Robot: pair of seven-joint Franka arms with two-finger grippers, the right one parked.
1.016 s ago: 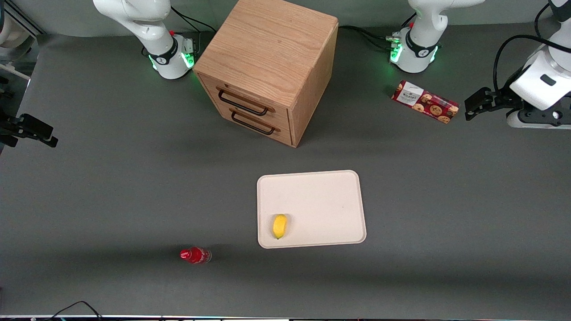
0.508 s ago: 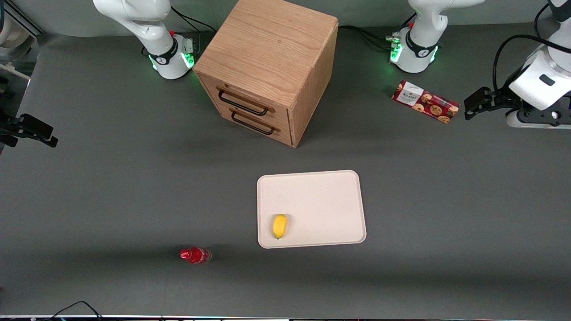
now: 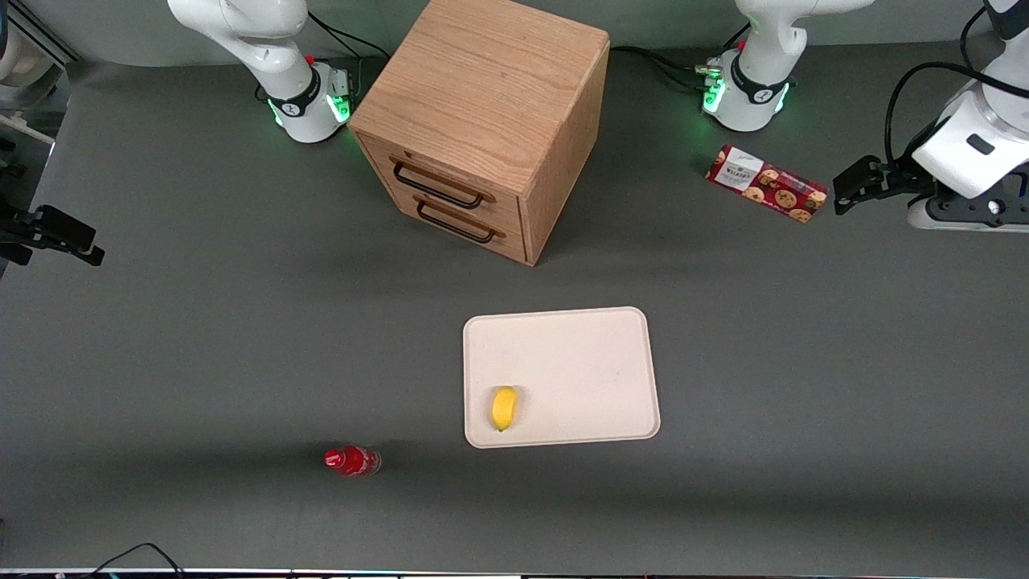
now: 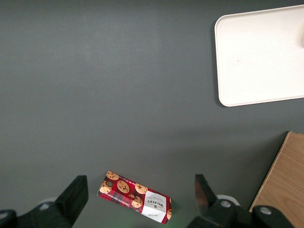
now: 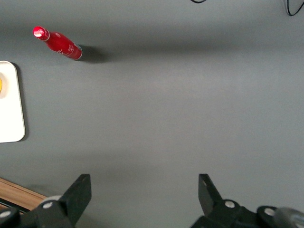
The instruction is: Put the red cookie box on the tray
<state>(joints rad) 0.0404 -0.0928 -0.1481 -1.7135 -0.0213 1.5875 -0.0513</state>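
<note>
The red cookie box [image 3: 766, 194] lies flat on the grey table near the working arm's base, its white label end toward the cabinet. It also shows in the left wrist view [image 4: 135, 196]. The cream-white tray [image 3: 579, 362] lies mid-table, nearer the front camera, and shows in the left wrist view [image 4: 261, 57]. The left arm's gripper [image 3: 961, 211] hangs high above the table beside the box, toward the working arm's end. In the wrist view the gripper [image 4: 140, 183] is open wide and empty, with the box far below between its fingers [image 4: 73, 194].
A yellow banana [image 3: 504, 408] lies on the tray's near corner. A wooden drawer cabinet [image 3: 482, 121] stands between the arm bases. A small red bottle [image 3: 351, 461] lies near the table's front edge.
The left arm's hand has crept slightly toward the cookie box. The box, tray and other things have not moved.
</note>
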